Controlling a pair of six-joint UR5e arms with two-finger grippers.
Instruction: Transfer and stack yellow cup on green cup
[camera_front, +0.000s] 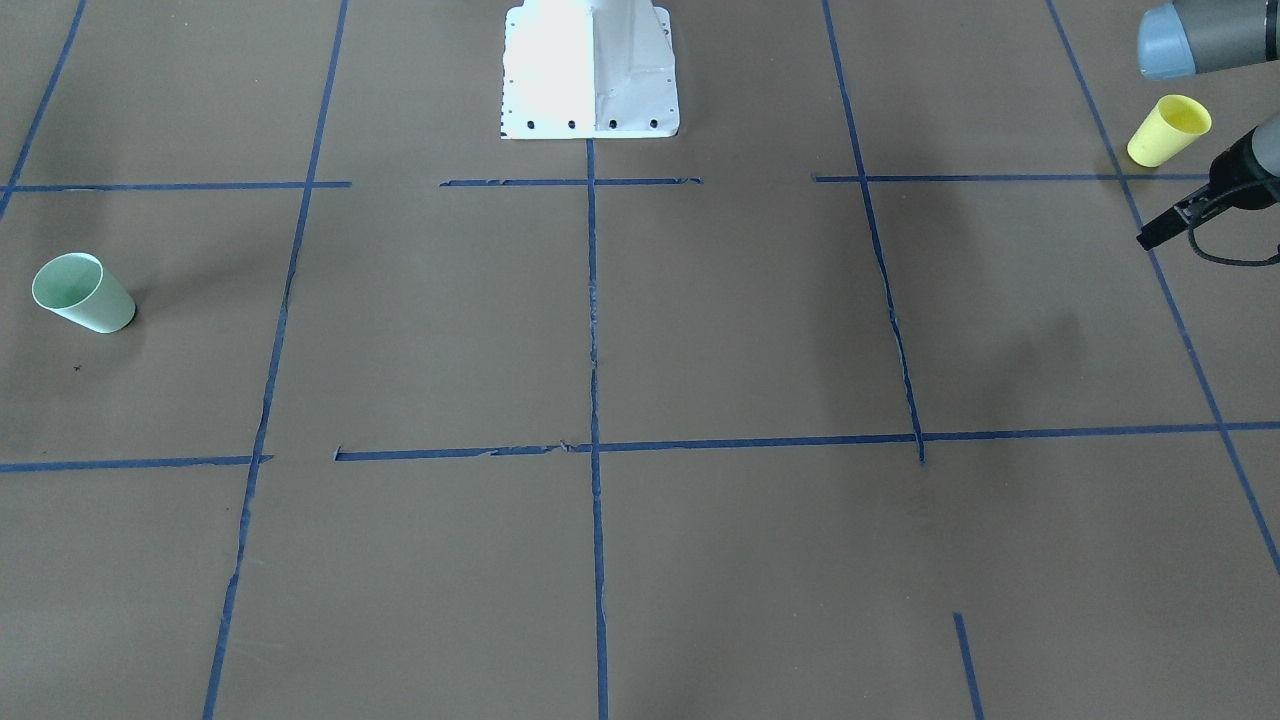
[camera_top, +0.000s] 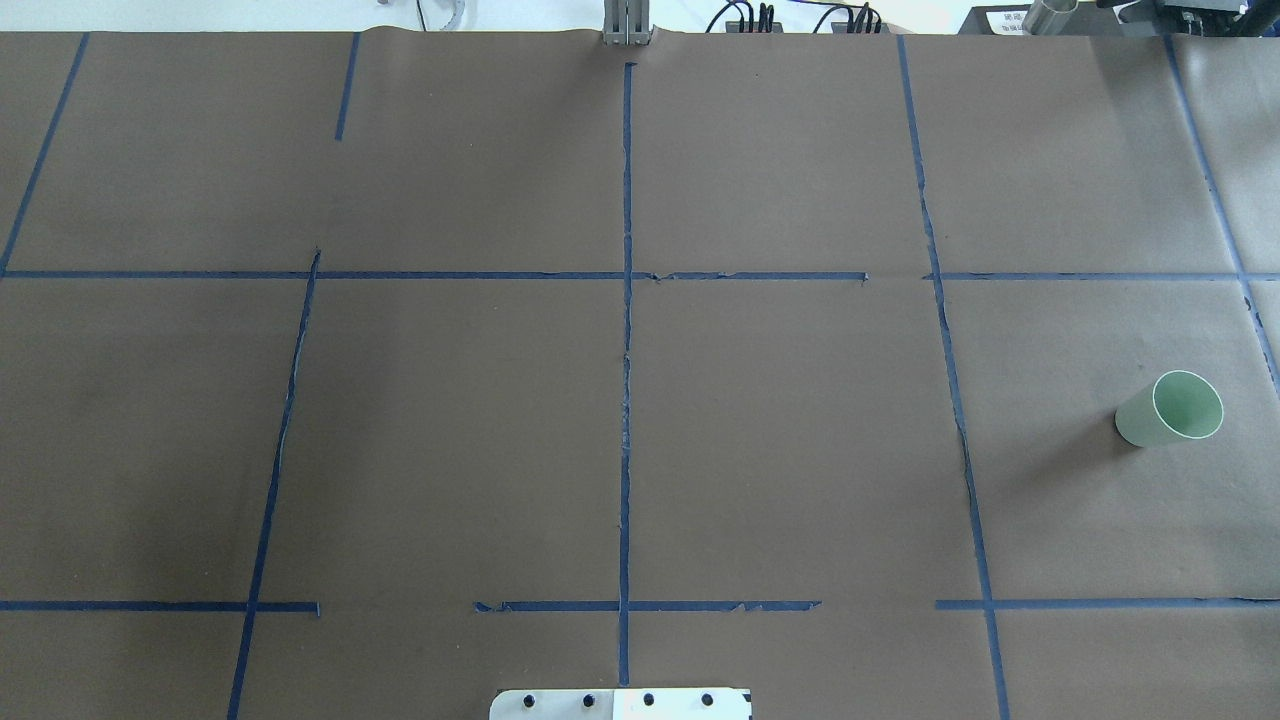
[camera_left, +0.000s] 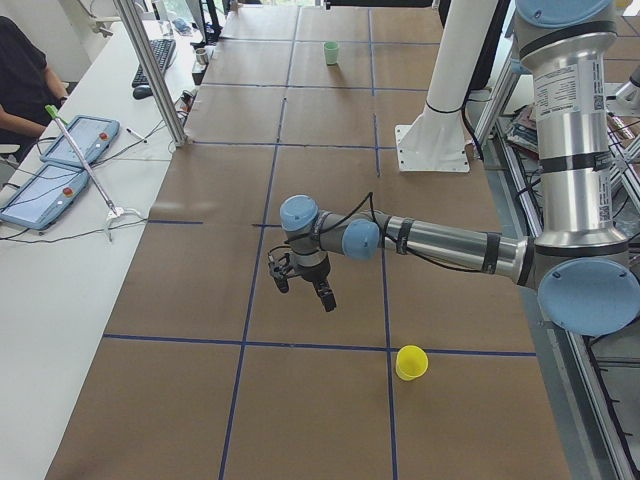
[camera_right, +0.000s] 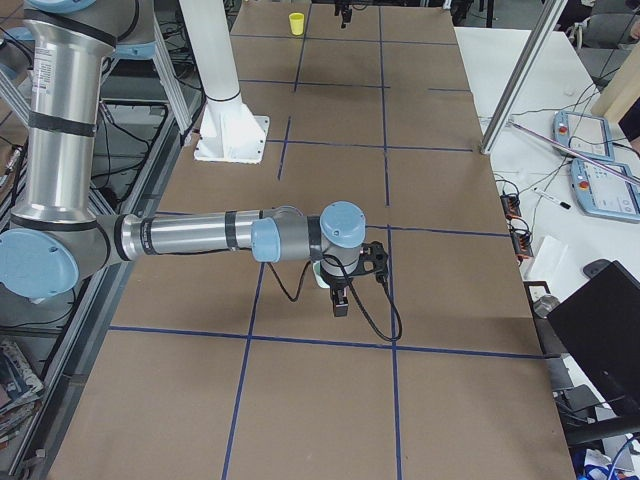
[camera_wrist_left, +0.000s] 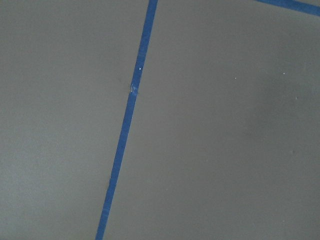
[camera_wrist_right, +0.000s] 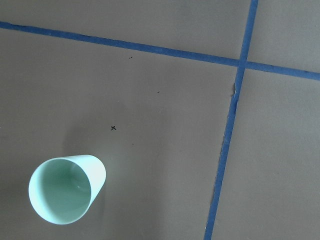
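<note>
The yellow cup (camera_front: 1168, 130) stands upright on the brown table at the robot's left end; it also shows in the exterior left view (camera_left: 410, 362). The green cup (camera_top: 1175, 410) stands upright at the robot's right end and shows in the right wrist view (camera_wrist_right: 65, 190). My left gripper (camera_left: 303, 288) hangs above the table, apart from the yellow cup, toward the table's middle and farther from the robot's side; only part of it shows in the front-facing view (camera_front: 1152, 238). My right gripper (camera_right: 340, 298) hovers beside the green cup. Both grippers are open.
The white robot base (camera_front: 590, 70) stands at the table's robot-side edge. Blue tape lines (camera_top: 626, 350) mark a grid on the table. A side table with tablets (camera_left: 60, 150), an aluminium post (camera_left: 150, 70) and a seated person border the far side.
</note>
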